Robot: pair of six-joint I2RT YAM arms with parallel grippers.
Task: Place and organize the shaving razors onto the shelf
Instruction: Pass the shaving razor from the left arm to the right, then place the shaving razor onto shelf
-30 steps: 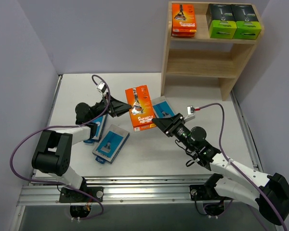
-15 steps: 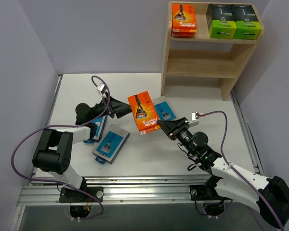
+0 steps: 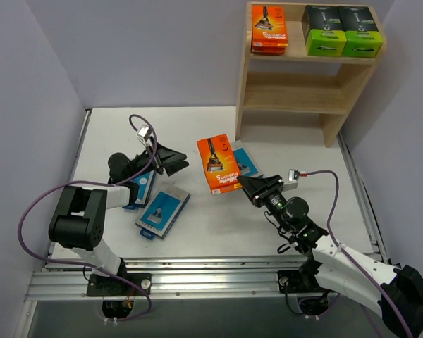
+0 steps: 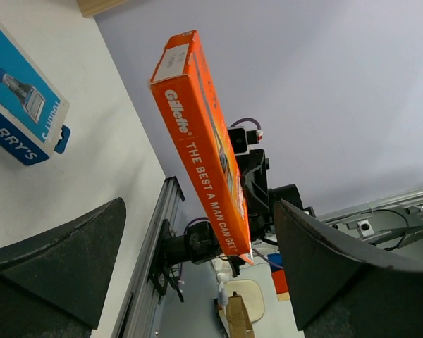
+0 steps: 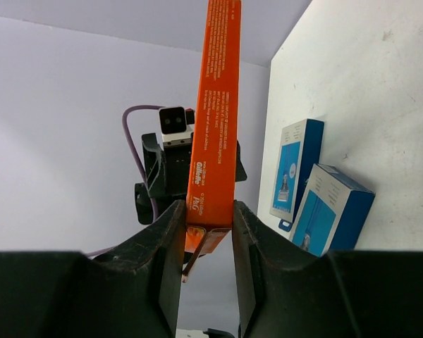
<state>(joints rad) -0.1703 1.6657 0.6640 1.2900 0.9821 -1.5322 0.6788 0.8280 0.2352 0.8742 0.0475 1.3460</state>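
Observation:
My right gripper [image 3: 245, 183] [image 5: 206, 229] is shut on the lower end of an orange razor pack [image 3: 219, 164] [image 5: 215, 120] and holds it face-up above the table. The same orange pack [image 4: 204, 148] stands a little beyond my left gripper [image 3: 180, 163] [image 4: 197, 282], which is open wide and holds nothing. Three light-blue razor packs lie on the table: one [image 3: 244, 159] behind the held pack, one [image 3: 162, 209] in the middle left, one [image 3: 139, 191] under the left arm. The wooden shelf [image 3: 296, 90] at the back right carries orange packs [image 3: 268, 28] and two black and green boxes [image 3: 342, 32] on top.
The shelf's lower tier holds nothing. Grey walls close the table on the left, back and right. A metal rail [image 3: 197, 282] runs along the near edge. Purple cables [image 3: 28, 218] loop from both wrists.
The left gripper has opened and let go of the orange pack. The right gripper has carried the pack a little to the right, away from the left gripper.

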